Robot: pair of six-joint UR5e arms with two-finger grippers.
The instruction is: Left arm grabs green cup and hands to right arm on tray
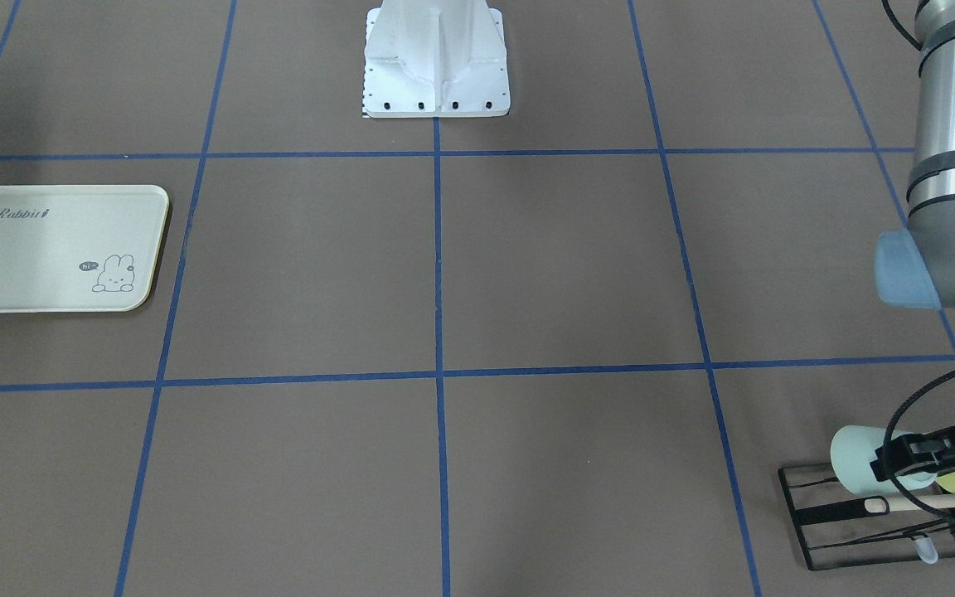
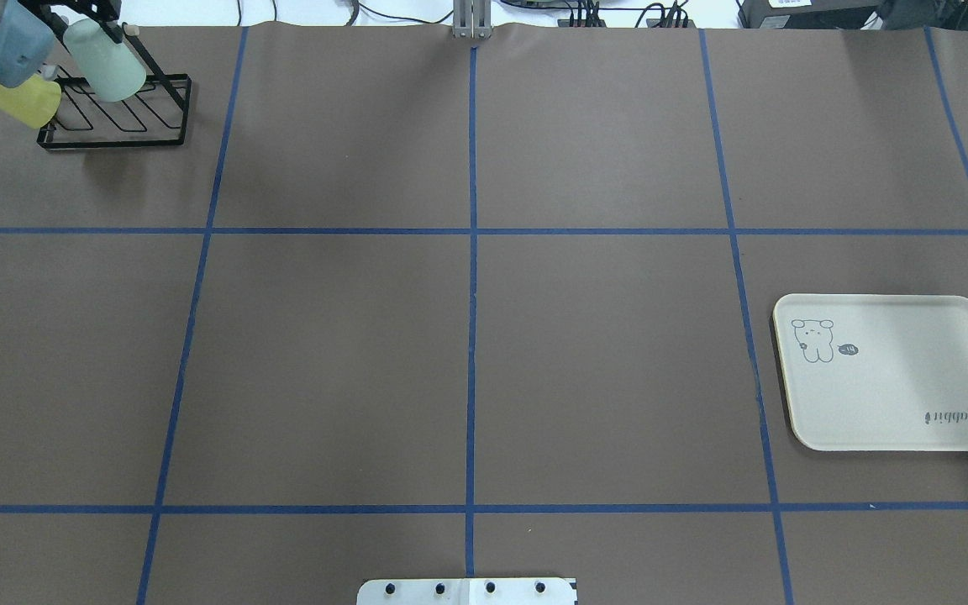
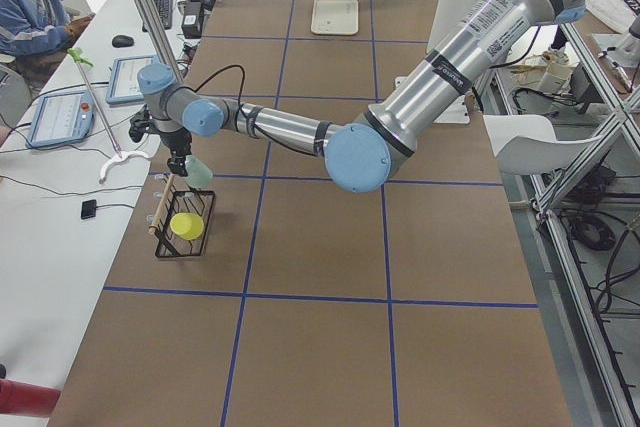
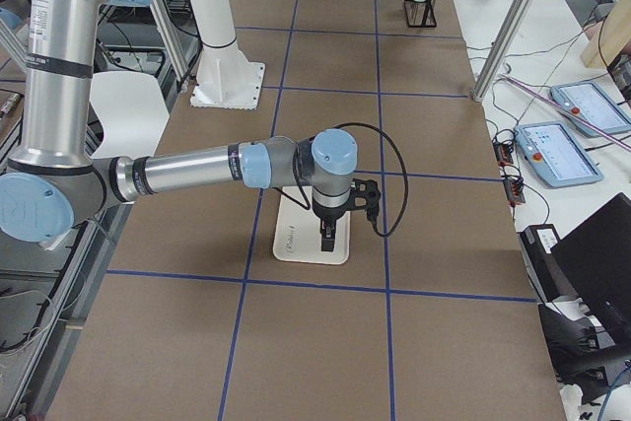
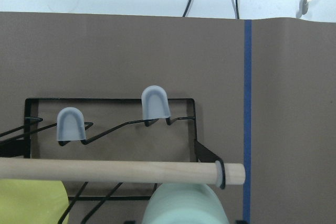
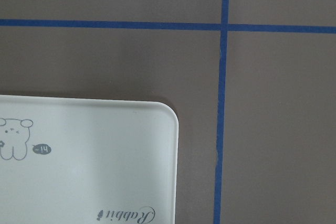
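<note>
One tray [image 1: 30, 249], one yellow cup [image 2: 18, 101]; left gripper [image 1: 908, 458] clamps one green cup [image 2: 106, 65], right gripper empty, whether open or closed unclear

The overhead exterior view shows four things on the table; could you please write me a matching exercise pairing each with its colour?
Things:
1. green cup
2. other cup
3. tray
4. wire rack

Colours:
A. black
B. cream-white
C. yellow-green
D. pale mint

Pairs: 1-D, 2-C, 3-B, 4-A.
</note>
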